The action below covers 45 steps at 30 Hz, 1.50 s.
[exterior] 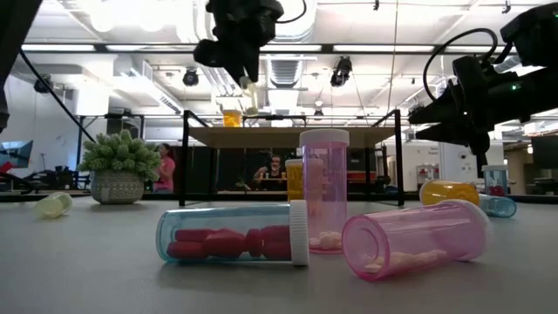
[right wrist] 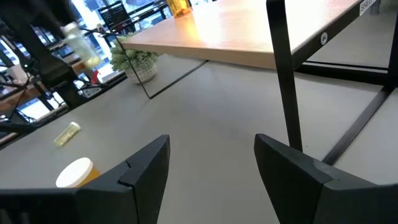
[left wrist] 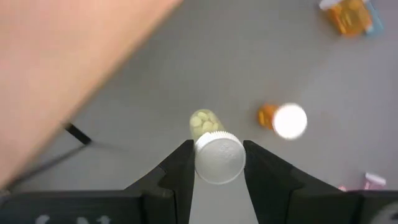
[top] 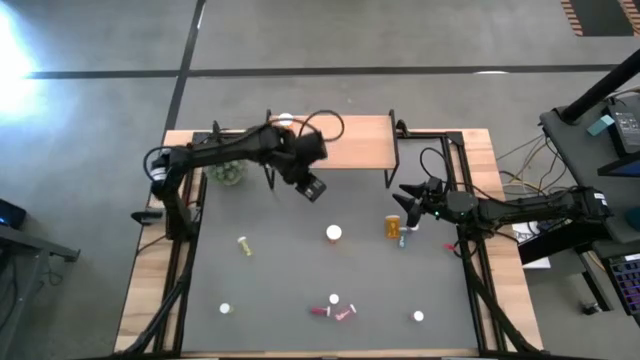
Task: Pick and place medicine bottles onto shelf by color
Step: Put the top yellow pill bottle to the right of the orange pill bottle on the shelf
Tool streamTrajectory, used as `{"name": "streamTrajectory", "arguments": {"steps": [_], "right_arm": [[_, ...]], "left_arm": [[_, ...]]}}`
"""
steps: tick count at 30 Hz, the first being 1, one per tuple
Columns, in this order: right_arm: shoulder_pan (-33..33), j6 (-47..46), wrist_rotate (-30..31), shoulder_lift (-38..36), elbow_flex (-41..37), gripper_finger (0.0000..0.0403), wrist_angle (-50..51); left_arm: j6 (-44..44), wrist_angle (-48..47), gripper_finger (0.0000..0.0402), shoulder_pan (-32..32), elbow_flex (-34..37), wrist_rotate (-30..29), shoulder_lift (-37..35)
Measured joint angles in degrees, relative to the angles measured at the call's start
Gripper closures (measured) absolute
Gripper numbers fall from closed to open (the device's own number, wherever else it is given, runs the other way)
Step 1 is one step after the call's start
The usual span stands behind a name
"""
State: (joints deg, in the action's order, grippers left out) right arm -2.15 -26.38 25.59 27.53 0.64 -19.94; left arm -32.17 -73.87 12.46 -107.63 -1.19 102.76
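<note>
While the left gripper [left wrist: 217, 163] pinches a yellowish bottle [left wrist: 214, 149] by its cap, hanging downward, the shelf [top: 350, 143] lies just beside; right gripper [right wrist: 211, 168] waits open.

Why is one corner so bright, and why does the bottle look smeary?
High view: glare from the floor whitens the top-left corner. Right wrist view: the yellowish bottle in the left gripper is smeared. Left wrist view: the shelf is a soft blur.

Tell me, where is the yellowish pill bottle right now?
The left gripper holds the yellowish pill bottle above the table, just in front of the shelf.
</note>
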Motion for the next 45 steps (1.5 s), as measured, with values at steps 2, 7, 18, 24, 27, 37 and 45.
{"name": "streamTrajectory", "arguments": {"steps": [2,7,18,24,27,37,45], "right_arm": [[-0.01,-0.01,0.00,-0.02,0.01,0.0179,0.00],[-0.01,0.00,-0.01,0.00,-0.01,0.0179,0.00],[0.00,0.01,-0.01,-0.02,0.01,0.0179,0.00],[-0.01,-0.01,0.00,-0.02,0.00,0.0179,0.00],[0.00,0.01,-0.01,0.00,0.01,0.0179,0.00],[0.00,-0.01,-0.01,0.00,-0.01,0.0179,0.00],[-0.01,0.00,-0.01,-0.01,0.00,0.0179,0.00]], "left_arm": [[1.33,-0.32,0.0296,1.48,-1.35,-0.24,0.54],[5.45,-1.02,0.0296,5.09,-4.24,-0.89,1.48],[15.10,-5.04,0.0296,13.12,-4.62,-1.03,1.59],[19.20,-5.22,0.0296,15.46,-4.53,-1.04,1.67],[19.63,-5.83,0.0296,15.89,-4.53,-1.00,2.05],[22.08,-7.74,0.0285,16.13,-4.51,-1.40,2.73],[22.01,-6.45,0.0284,16.82,-4.48,-2.22,2.75]]}}
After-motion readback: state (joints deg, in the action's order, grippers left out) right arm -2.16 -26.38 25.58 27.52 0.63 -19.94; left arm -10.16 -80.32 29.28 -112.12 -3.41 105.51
